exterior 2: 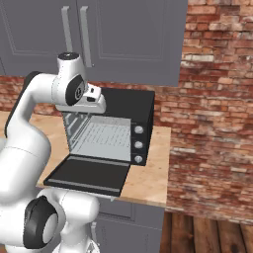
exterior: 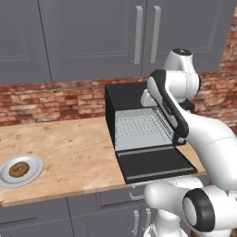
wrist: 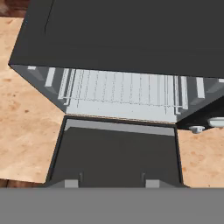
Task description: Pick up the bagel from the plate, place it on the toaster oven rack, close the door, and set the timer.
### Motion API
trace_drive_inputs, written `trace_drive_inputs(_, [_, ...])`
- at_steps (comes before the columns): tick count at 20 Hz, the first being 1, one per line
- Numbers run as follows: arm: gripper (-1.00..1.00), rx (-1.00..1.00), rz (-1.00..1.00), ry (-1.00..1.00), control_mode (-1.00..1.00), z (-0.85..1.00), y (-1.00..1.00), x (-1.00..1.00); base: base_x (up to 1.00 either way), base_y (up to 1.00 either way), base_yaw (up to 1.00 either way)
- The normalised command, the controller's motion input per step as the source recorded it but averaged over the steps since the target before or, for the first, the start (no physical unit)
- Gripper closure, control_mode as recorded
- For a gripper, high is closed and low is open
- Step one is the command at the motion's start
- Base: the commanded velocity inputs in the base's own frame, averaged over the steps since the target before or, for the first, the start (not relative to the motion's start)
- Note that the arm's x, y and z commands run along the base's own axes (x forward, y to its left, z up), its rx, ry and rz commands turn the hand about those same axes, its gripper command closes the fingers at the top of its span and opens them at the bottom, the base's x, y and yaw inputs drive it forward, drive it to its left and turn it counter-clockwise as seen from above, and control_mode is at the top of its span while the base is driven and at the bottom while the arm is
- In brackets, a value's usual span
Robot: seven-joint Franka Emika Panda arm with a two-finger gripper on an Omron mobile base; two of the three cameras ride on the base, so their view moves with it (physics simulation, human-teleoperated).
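Note:
The brown bagel [exterior: 19, 169] lies on the light plate [exterior: 38, 165] at the counter's far left. The black toaster oven stands right of centre, and its door [exterior: 155, 163] [exterior 2: 89, 174] [wrist: 118, 153] is folded down flat. Inside, the silvery wire rack [exterior: 139, 127] [exterior 2: 106, 133] [wrist: 122, 89] is bare. My gripper [wrist: 112, 183] hangs above the oven's front and looks down into the cavity. Its two tips stand apart with nothing between them. The arm is far to the right of the bagel.
Three round knobs [exterior 2: 138, 144] run down the oven's right front panel. Grey wall cabinets hang above a brick backsplash. Wooden counter [exterior: 74, 148] stretches between plate and oven. The lowered door reaches over the counter's front edge.

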Motion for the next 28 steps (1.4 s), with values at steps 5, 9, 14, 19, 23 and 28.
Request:
trace_drive_inputs(5, [-1.0, 0.0, 0.0, 0.0, -1.0, -0.07, 0.0, -0.11, 0.0, 0.0, 0.0])
trace_drive_inputs(9, [-1.0, 0.0, 0.0, 0.0, -1.0, -0.31, -0.13, -0.36, 0.0, 0.0, 0.0])
trace_drive_inputs(14, [-1.0, 0.0, 0.01, 0.0, -1.0, -0.36, -0.07, -0.23, 0.0, 0.0, 0.0])
trace_drive_inputs(19, [-1.0, 0.0, 0.02, 0.0, -1.0, -0.31, 0.0, -0.03, 0.0, 0.0, 0.0])
trace_drive_inputs(23, [-1.0, 0.0, 0.0, 0.0, -1.0, -0.31, 0.0, 0.0, 0.0, 0.0, 0.0])
trace_drive_inputs(28, [-1.0, 0.0, 0.02, -0.01, -1.0, -0.27, 0.0, 0.0, 0.0, 0.0, 0.0])
